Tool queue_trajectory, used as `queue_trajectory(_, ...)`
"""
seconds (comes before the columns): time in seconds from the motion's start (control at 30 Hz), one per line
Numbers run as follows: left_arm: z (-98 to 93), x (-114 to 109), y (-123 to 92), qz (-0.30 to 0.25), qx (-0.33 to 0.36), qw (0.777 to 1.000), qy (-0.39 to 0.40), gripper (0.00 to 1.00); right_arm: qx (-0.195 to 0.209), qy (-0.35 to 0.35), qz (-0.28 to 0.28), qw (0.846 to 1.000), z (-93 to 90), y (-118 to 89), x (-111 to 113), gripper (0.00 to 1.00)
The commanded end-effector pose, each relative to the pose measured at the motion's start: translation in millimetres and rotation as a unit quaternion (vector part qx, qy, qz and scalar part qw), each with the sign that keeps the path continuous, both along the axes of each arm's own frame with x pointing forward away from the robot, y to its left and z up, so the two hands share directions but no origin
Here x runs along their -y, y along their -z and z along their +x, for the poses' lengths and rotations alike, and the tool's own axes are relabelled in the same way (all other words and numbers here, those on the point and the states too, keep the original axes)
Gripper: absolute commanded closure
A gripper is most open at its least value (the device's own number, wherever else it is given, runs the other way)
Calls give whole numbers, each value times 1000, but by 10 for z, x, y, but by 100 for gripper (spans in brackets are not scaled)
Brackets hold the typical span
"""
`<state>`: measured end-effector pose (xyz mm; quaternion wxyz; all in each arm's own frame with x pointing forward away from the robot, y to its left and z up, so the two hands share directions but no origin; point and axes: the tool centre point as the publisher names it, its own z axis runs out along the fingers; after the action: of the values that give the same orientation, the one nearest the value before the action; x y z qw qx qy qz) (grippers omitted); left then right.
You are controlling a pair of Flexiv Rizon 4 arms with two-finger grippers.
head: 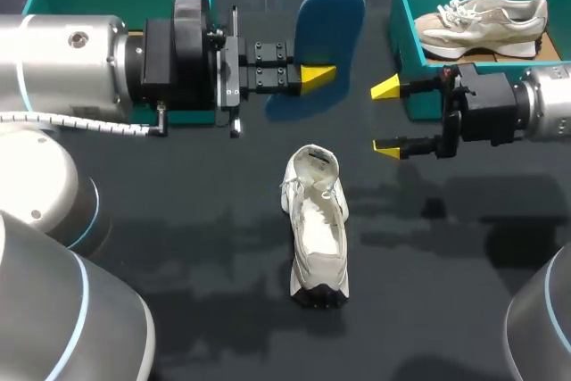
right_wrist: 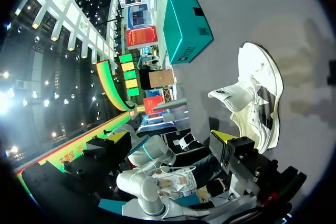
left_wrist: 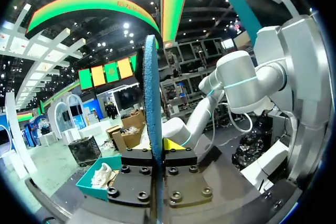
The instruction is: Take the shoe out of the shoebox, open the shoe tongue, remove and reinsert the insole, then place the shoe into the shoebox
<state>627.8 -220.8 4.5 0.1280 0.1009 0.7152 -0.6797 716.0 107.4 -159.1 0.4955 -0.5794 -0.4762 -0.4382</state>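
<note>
Insole (head: 328, 33) pinched by L pincer (head: 317, 78); R pincer (head: 386, 119) spread.
Insole is gripped across its middle part betw. both L fingers, the ends standing out to either side. White shoe (head: 317, 225) is laid on worktop (head: 446, 265) under the gap betw. both pincers, touched by neither. Teal shoebox (head: 399, 33) w/ beige shoe (head: 482, 24) is set just beside R pincer.

You've got nothing readable: the label (right_wrist: 185, 52) on the teal shoebox (right_wrist: 181, 19), 10 o'clock of the shoe (right_wrist: 262, 95), is too small; the tongue tag (right_wrist: 223, 94) is blurred.
</note>
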Motion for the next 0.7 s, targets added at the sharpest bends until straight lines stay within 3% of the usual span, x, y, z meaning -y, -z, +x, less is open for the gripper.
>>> queue_trajectory(0.03, 99, 25, 109, -16, 67, 998, 8, 100, 4, -1, 14, 1000, 53, -73, 27, 0)
queue_trajectory(0.27, 293, -13, 255, -44, 152, 987, 23, 100, 12, 2, 29, 1000, 116, -217, 2, 0)
queue_trajectory(0.4, 304, -35, 311, -12, 278, 960, 20, 100, 26, 1, 34, 999, 161, -270, -46, 0)
queue_trajectory(0.7, 304, -35, 311, -12, 278, 960, 20, 100, 35, 4, 37, 999, 202, -298, -84, 0)
